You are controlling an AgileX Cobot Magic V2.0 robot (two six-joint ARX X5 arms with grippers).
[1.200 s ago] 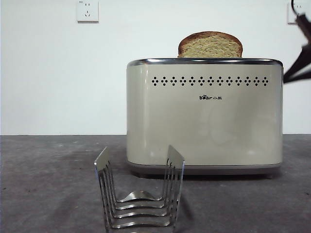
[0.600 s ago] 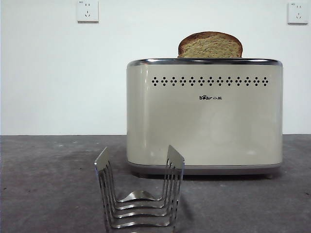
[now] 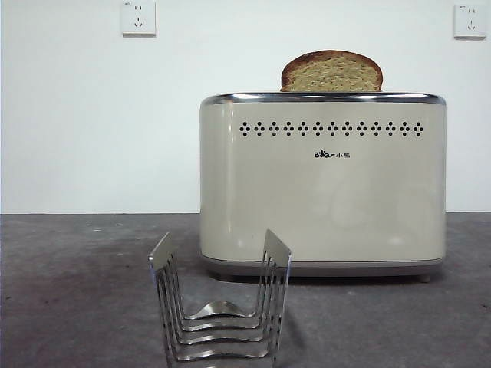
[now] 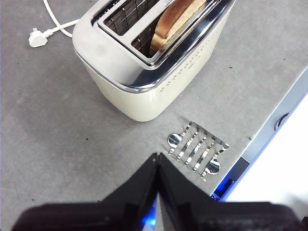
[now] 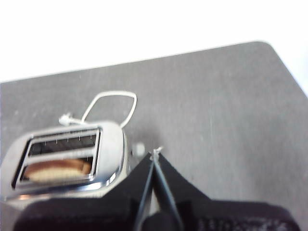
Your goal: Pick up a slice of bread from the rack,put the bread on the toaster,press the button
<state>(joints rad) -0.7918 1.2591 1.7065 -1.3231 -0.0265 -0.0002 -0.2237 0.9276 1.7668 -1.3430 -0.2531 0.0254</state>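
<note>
The slice of bread stands in a slot of the cream toaster, its rounded brown top showing above the chrome rim. From above, the bread sits in the slot nearer the vent holes; the bread also shows in the right wrist view. The silver rack stands empty in front of the toaster, also seen as the rack. My left gripper is shut, high above the table beside the rack. My right gripper is shut, high off the toaster's end.
A white power cord and plug lie on the grey table behind the toaster; the cord loops there. The table's edge runs close to the rack. Two wall sockets sit on the white wall.
A dark arm that showed at the front view's upper right edge one second ago has left the picture. Bread, toaster and rack have not moved.
</note>
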